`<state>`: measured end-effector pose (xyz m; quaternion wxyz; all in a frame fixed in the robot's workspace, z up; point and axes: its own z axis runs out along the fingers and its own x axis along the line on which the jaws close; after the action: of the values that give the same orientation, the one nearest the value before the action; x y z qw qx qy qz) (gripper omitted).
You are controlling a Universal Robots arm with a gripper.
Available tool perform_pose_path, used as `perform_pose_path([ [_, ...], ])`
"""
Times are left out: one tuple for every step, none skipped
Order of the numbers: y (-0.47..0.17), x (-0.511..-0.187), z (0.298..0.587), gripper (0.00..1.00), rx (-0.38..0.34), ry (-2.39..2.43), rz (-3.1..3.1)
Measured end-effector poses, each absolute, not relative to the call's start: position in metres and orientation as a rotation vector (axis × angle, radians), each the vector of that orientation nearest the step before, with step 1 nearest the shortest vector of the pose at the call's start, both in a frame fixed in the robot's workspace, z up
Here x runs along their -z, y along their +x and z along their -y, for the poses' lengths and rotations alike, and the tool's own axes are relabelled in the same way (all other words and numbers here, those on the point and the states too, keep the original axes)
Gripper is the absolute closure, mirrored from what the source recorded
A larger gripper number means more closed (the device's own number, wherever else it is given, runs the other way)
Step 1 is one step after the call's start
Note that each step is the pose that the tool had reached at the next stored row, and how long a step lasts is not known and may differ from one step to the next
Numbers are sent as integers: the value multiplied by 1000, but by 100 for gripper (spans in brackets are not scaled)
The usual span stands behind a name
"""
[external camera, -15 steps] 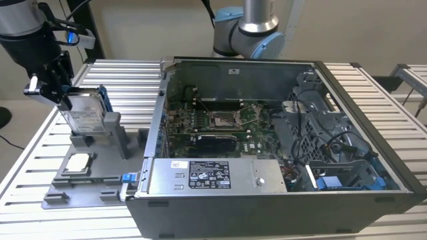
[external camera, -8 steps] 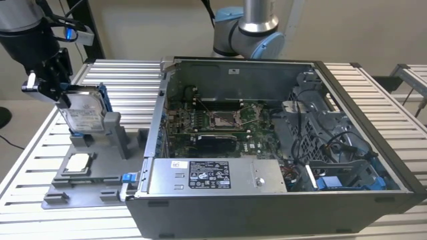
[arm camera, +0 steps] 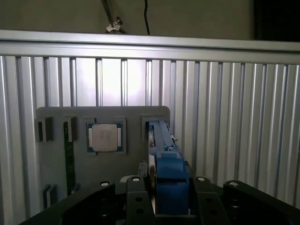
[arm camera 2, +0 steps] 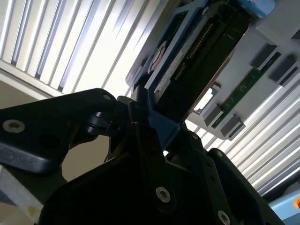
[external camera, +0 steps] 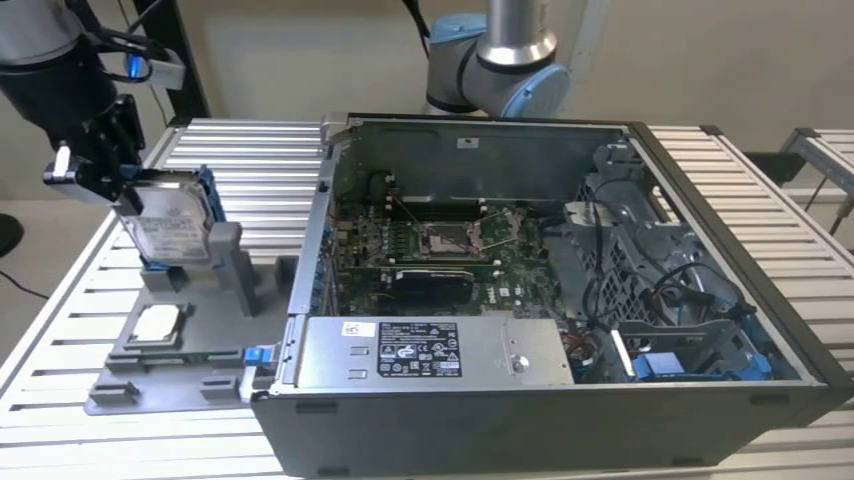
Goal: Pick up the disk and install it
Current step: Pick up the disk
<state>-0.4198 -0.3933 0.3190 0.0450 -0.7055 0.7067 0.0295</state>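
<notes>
Gripping the disk (external camera: pixel 174 225) by its upper end, the gripper (external camera: pixel 131 193) hangs at the exterior view's left, over a grey holder tray (external camera: pixel 160 385) that lies on the slatted metal table (external camera: pixel 747 180). The claw is clenched on the disk: in the first wrist view its black fingers (arm camera: pixel 136 199) press against both sides of the blue carrier rail, seen edge-on, and in the second wrist view a finger (arm camera 2: pixel 140 123) meets the blue frame. The disk stands upright with its white label facing the exterior camera and its lower edge at the tray's raised stand (external camera: pixel 227 265); whether it sits in the slot or is just clear of it cannot be told. A small square silver chip (external camera: pixel 158 322) lies in the tray just beside the stand, and a green memory stick (arm camera: pixel 69 159) lies next to it. An open computer case (external camera: pixel 467 140) lies right beside the tray, towards the exterior view's right, with a grey labelled box (external camera: pixel 427 350) inside along its near wall.
</notes>
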Motion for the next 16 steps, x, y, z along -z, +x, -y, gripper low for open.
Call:
perform_pose_path([
  [-421, -318, 393, 100, -85, -2151, -2153],
  [-423, -318, 393, 100, -78, -2147, -2148],
  [-424, -317, 393, 100, -70, -2143, -2144],
  [-426, -316, 393, 100, -63, -2140, -2140],
  [-427, -316, 393, 100, -57, -2138, -2137],
  [-427, -316, 393, 100, -56, -2135, -2135],
  [-427, -316, 393, 100, -58, -2134, -2133],
  [-427, -315, 393, 100, -60, -2132, -2132],
  [-427, -315, 393, 100, -65, -2129, -2129],
  [-427, -315, 393, 100, -70, -2126, -2126],
  [-427, -314, 393, 100, -70, -2126, -2126],
  [-427, -314, 393, 100, -70, -2126, -2127],
  [-427, -314, 393, 100, -70, -2127, -2127],
  [-427, -314, 393, 100, -69, -2127, -2128],
  [-427, -314, 393, 100, -68, -2127, -2128],
  [-427, -314, 393, 100, -68, -2128, -2128],
])
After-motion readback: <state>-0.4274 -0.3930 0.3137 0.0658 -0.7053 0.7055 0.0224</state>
